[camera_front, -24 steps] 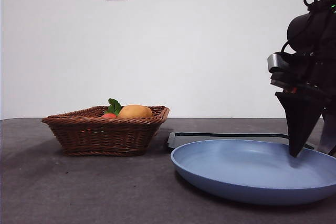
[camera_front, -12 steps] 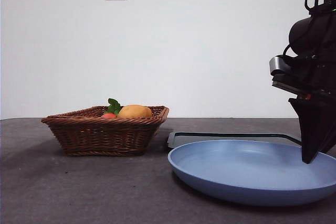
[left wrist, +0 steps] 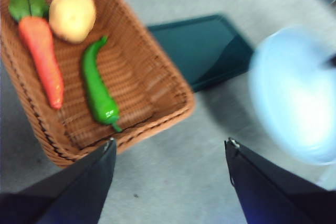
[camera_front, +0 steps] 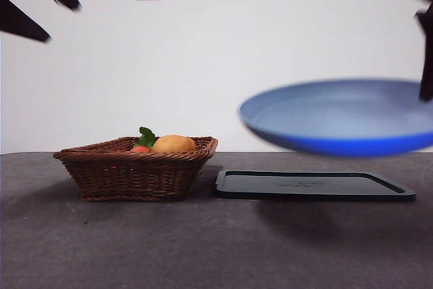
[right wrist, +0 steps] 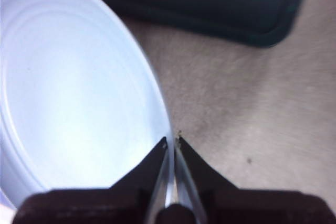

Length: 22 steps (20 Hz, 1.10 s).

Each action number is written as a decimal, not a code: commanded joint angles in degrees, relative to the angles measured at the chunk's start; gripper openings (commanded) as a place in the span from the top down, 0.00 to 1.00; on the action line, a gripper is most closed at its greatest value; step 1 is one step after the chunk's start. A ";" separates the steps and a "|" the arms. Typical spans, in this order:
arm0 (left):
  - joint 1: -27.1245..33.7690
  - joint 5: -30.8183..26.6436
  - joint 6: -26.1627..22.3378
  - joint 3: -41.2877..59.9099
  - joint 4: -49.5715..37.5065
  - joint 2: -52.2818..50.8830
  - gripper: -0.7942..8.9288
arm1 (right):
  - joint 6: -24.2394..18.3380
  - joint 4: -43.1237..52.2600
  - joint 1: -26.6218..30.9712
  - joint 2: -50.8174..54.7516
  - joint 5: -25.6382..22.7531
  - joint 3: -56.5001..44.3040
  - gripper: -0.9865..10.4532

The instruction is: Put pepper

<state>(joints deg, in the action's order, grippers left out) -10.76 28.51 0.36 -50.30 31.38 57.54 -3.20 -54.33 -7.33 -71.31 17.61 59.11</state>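
Pepper (left wrist: 97,87): lying flat on the floor of the wicker basket (left wrist: 157,66), long axis running along the basket's length, beside the carrot (left wrist: 42,59) and roughly parallel to it; stem end near the basket's low front wall, thin curved tip toward the yellow round fruit (left wrist: 72,14); hidden behind the rim in the front view
Basket contents: pepper in the middle, carrot with green leaves beside it, yellow fruit in the corner by the carrot's leaves; half of the floor bare on the pepper's other side
Left gripper (left wrist: 168,153): high above the table near the basket's edge, jaws spread wide, nothing between them; apart from the pepper
Right gripper (right wrist: 172,141): jaws pinched tight on the rim of the blue plate (right wrist: 79,93), plate lifted clear of the table, blurred, slightly tilted
Dark tray (camera_front: 314,185): flat on the table just beside the basket, nothing on it, below the raised plate
Open room: bare grey table (camera_front: 135,248) in front of basket and tray
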 commanded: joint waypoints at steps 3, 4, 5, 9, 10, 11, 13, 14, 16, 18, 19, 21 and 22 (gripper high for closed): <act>-5.68 -9.18 0.83 -10.21 -0.31 14.08 0.55 | 0.83 -2.40 1.25 5.68 0.50 3.69 0.91; -6.73 -11.15 0.61 -12.72 0.22 17.00 0.55 | 0.85 -2.84 1.27 6.56 0.50 4.13 0.91; -7.87 -13.51 -0.02 -16.06 1.49 20.87 0.55 | 1.09 -3.10 1.27 7.56 0.50 4.44 0.91; -10.25 -19.10 -2.69 -27.67 8.52 34.51 0.55 | 1.90 -3.26 1.27 9.68 0.50 4.94 0.91; -10.67 -19.54 -3.26 -29.66 9.51 37.09 0.55 | 1.90 -3.26 1.27 9.88 0.50 4.94 0.91; -10.93 -19.54 -3.43 -31.15 9.62 39.43 0.55 | 1.95 -3.30 1.27 9.94 0.50 4.94 0.91; -11.43 -19.56 -3.45 -32.87 9.29 43.36 0.55 | 2.08 -3.39 1.27 9.94 0.52 4.94 0.91; -11.43 -19.61 -3.45 -33.16 9.18 44.54 0.55 | 2.08 -3.39 1.27 9.94 0.52 4.94 0.91; -11.43 -20.87 -3.45 -33.20 7.76 47.10 0.55 | 2.10 -3.39 1.27 9.94 0.52 4.94 0.91; -11.37 -21.62 -3.50 -33.20 6.49 49.22 0.55 | 2.10 -3.41 1.27 9.94 0.52 4.94 0.91; -11.37 -21.66 -3.50 -33.20 6.08 49.96 0.55 | 2.08 -3.41 1.27 9.94 0.52 4.94 0.91; -11.39 -22.36 -3.50 -33.20 5.53 51.32 0.55 | 2.08 -3.39 1.27 9.94 0.52 4.94 0.91; -11.39 -22.34 -3.50 -33.20 5.27 52.15 0.55 | 2.08 -3.39 1.27 9.94 0.52 4.94 0.91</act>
<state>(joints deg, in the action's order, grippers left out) -21.89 6.50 -2.52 -82.30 37.23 108.25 -1.89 -58.30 -6.00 -61.10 17.78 62.67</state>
